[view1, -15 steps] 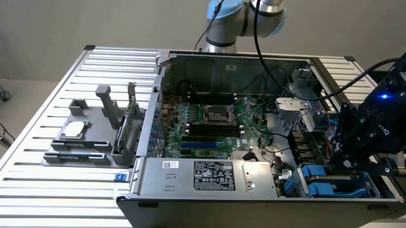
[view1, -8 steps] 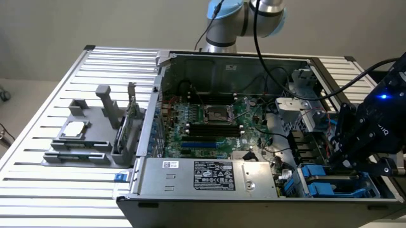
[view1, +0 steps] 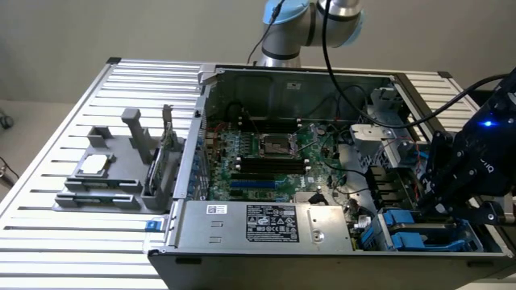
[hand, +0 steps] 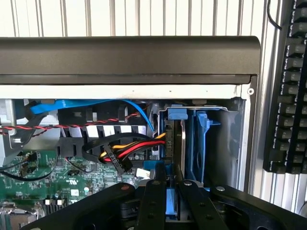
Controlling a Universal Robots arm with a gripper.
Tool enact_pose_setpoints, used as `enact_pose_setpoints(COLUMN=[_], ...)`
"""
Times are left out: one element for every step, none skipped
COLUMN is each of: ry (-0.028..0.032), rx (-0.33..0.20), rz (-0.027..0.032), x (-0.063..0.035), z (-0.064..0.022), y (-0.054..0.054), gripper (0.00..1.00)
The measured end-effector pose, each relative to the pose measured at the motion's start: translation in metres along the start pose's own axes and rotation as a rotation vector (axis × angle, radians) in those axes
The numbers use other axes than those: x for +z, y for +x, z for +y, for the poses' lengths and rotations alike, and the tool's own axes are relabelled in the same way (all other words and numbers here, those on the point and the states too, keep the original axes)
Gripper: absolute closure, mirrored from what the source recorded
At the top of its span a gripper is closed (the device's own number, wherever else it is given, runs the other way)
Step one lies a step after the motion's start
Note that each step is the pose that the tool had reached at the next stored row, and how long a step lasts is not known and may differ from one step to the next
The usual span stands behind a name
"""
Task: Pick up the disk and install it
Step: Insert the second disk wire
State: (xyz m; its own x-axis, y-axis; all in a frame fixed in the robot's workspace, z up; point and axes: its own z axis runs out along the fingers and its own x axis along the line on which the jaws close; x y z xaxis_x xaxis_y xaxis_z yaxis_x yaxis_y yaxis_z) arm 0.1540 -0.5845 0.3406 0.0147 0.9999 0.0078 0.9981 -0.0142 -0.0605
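- While the black multi-link gripper (view1: pixel 448 208) hangs over the drive bay corner of the open grey computer case (view1: pixel 241 248), at the exterior view's lower right, we see its fingers (hand: pixel 154 201) drawn narrow around a thin upright slab.
- That slab looks to us like the disk (hand: pixel 178 158) — a silver-grey metal hard drive seen edge-on, framed by a blue plastic carrier — standing vertically in the bay, with the gripper closed on its near edge.
- Just beside it we see a second blue plastic carrier rail (hand: pixel 201 143) against the case wall.
- Near the drive's end we note a bundle of red, yellow and black power wires (hand: pixel 125 152) ending in a black plug.
- Further inside lies the green motherboard (view1: pixel 266 160), and the large silver labelled power-supply box (view1: pixel 266 226) sits along the case's front edge.
- Well apart, on the slatted aluminium table (view1: pixel 72 241), a grey plastic fixture tray (view1: pixel 105 181) holds a small square silver chip (view1: pixel 95 163).
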Motion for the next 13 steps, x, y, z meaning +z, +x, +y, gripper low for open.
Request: enact_pose_setpoints(ry=[0.0000,0.0000,0.0000,0.0000,0.0000,0.0000,0.0000,-0.0001,0.0000,0.0000,0.0000,0.0000,0.0000], rx=[0.000,0.000,0.000,0.000,0.000,0.000,0.000,0.000,0.000,0.000,0.000,0.000,0.000], rz=[-0.0010,-0.0008,-0.0006,-0.0006,-0.0005,-0.0008,-0.0009,-0.0012,-0.0012,-0.0011,-0.0009,-0.0010,-0.0007], x=[-0.0016,-0.0023,-0.0027,-0.0027,-0.0027,-0.0029,-0.0030,-0.0031,-0.0030,-0.0030,-0.0028,-0.0027,-0.0023], z=[-0.0001,-0.0002,-0.0002,-0.0002,-0.0002,-0.0002,-0.0002,-0.0002,-0.0002,-0.0002,-0.0001,-0.0001,-0.0002], y=[0.0000,0.0000,0.0000,0.0000,0.0000,0.0000,0.0000,-0.0001,-0.0003,-0.0006,-0.0008,-0.0010,-0.0012], gripper=[0.84,0.84,0.84,0.84,0.84,0.84,0.84,0.84,0.84,0.84,0.84,0.84,0.84])
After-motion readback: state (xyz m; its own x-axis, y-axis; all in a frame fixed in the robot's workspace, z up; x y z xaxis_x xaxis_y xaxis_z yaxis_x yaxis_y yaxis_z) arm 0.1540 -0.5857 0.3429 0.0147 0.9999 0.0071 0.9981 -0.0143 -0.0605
